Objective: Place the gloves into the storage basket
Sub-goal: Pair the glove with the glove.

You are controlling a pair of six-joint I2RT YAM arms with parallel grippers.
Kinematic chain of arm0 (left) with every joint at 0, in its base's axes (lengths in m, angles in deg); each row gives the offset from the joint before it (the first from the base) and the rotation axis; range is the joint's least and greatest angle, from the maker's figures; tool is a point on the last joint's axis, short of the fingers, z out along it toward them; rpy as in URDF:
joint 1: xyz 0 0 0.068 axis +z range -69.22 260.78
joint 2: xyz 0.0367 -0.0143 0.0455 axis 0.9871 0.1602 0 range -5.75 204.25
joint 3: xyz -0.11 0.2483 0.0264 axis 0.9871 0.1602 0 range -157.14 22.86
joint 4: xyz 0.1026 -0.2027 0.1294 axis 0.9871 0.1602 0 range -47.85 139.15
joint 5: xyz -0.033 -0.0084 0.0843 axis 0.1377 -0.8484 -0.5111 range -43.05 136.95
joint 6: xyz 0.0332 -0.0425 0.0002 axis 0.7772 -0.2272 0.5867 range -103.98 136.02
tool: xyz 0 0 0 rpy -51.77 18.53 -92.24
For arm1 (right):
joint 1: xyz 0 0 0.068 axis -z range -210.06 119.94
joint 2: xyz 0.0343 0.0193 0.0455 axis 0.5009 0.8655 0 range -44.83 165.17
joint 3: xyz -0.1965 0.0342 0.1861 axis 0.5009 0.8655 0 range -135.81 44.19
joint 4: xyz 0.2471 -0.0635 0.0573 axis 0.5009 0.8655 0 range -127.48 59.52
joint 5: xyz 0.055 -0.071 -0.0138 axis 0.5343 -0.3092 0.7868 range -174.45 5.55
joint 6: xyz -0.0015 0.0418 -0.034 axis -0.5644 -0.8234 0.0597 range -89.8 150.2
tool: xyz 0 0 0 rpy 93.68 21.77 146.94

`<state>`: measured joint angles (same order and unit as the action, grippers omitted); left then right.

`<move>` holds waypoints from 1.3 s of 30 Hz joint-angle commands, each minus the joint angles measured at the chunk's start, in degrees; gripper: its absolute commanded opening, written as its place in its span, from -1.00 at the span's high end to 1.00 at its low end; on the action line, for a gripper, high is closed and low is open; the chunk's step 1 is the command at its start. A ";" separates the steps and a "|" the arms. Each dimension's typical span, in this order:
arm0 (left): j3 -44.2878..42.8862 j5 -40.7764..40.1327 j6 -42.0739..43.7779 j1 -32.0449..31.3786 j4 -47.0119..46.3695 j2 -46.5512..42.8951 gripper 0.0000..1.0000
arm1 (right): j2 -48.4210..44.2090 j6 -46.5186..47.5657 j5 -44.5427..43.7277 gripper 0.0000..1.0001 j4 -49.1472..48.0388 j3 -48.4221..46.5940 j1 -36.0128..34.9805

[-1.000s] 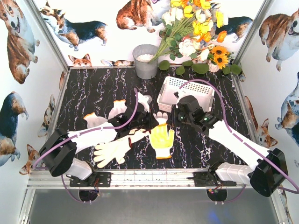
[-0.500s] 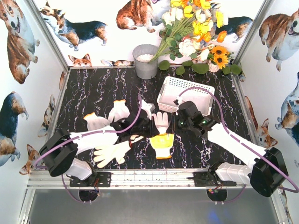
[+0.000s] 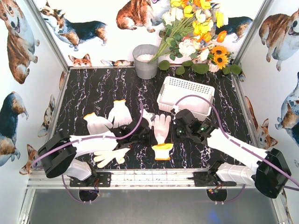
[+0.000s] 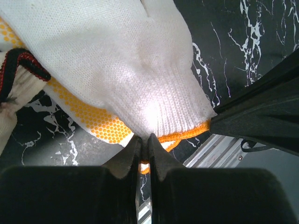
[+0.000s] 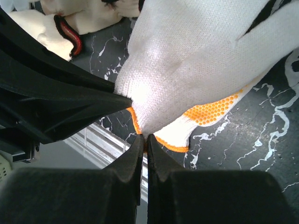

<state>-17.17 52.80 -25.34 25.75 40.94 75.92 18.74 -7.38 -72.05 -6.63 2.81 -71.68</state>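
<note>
Black jaws of the left gripper [image 4: 144, 148] are pressed together on the orange cuff edge of a dotted glove [image 4: 126, 60]. The right gripper [image 5: 144, 145] pinches the same cuff. The glove is between the arms, short of the basket [image 3: 184, 86]; whether it clears the table [image 3: 93, 88] is unclear. Other gloves [image 3: 120, 112] lie left, one partly under the left arm [image 3: 93, 142].

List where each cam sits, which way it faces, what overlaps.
Top external: above and behind the arms, looking down on the table; both arms show.
Left wrist: on the left arm, looking along the shut left gripper at the glove's cuff; right gripper's finger at right.
Right wrist: mirror of it, along the shut right gripper; left gripper's finger at left.
Shared: both wrist views show that pinched orange cuff.
</note>
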 commanded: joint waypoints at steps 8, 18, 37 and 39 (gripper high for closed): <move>2.15 -2.62 -2.23 -1.77 1.16 -4.60 1.00 | -3.92 -3.00 -1.41 1.00 0.58 0.51 -2.85; 2.62 -3.54 -2.96 -4.78 3.15 -7.88 1.00 | -7.52 -6.67 -2.56 1.00 0.67 3.93 -5.93; 6.62 -1.21 -6.51 -8.17 -0.47 -3.59 0.66 | -3.44 -8.22 0.42 1.00 -1.84 8.49 -7.59; 7.32 -1.71 -7.13 -8.17 -0.88 -4.43 0.46 | -2.67 -8.29 0.68 1.00 -1.91 8.58 -8.20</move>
<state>-11.03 51.09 -31.36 18.00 41.53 72.27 15.02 -15.18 -72.44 -6.21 11.11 -78.83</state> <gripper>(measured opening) 0.201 0.037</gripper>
